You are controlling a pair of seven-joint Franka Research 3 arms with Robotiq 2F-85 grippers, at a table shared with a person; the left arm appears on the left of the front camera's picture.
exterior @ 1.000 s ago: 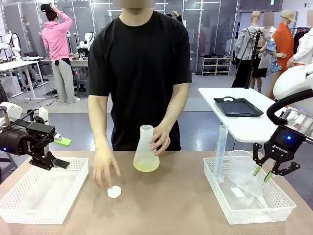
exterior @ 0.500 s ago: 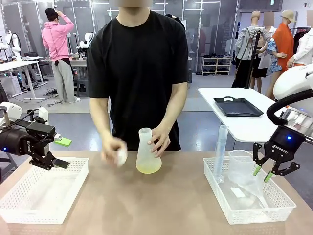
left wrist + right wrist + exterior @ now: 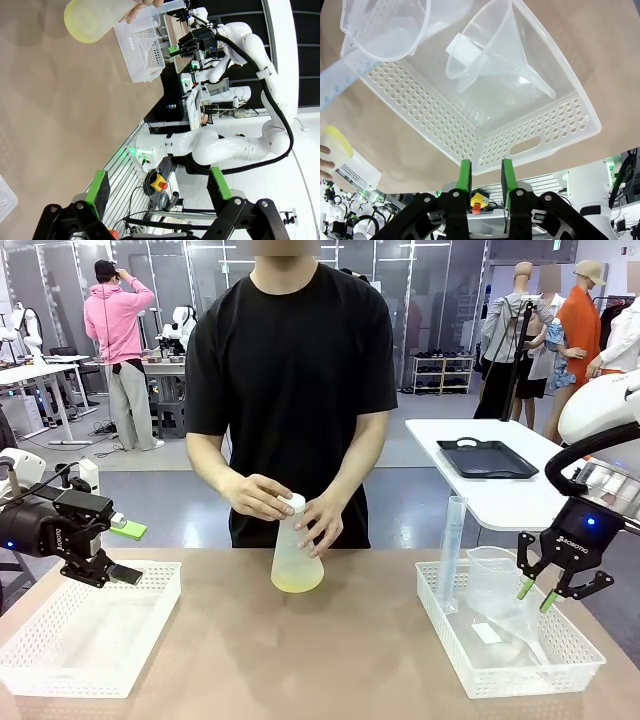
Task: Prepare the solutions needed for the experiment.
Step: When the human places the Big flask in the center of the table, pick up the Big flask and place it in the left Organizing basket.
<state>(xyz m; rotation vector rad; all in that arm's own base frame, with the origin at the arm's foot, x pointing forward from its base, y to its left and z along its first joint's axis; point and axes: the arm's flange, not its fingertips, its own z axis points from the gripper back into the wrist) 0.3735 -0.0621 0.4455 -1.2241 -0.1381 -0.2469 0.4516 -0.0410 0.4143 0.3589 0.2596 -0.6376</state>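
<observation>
The frosted conical flask (image 3: 297, 562) stands mid-table near the far edge, with a little pale yellow-green solution (image 3: 297, 583) at its bottom. The person steadies its neck with one hand (image 3: 322, 523) and presses a white cap (image 3: 293, 502) onto its mouth with the other. My left gripper (image 3: 130, 552) hovers open and empty over the left basket's far edge, well left of the flask (image 3: 95, 19). My right gripper (image 3: 534, 594) hangs above the right basket, its jaws a narrow gap apart with nothing between them (image 3: 485, 175). The flask (image 3: 339, 149) lies far off to its side.
A white perforated basket (image 3: 60, 672) sits at the front left. The right basket (image 3: 510, 680) holds a tall graduated cylinder (image 3: 452, 545), a clear handled beaker (image 3: 490, 575) and a funnel (image 3: 520, 625). Bare brown tabletop (image 3: 300, 660) lies between the baskets.
The person's hand picked the white cap up off the table and brought it onto the flask's mouth. Neither arm has moved.
</observation>
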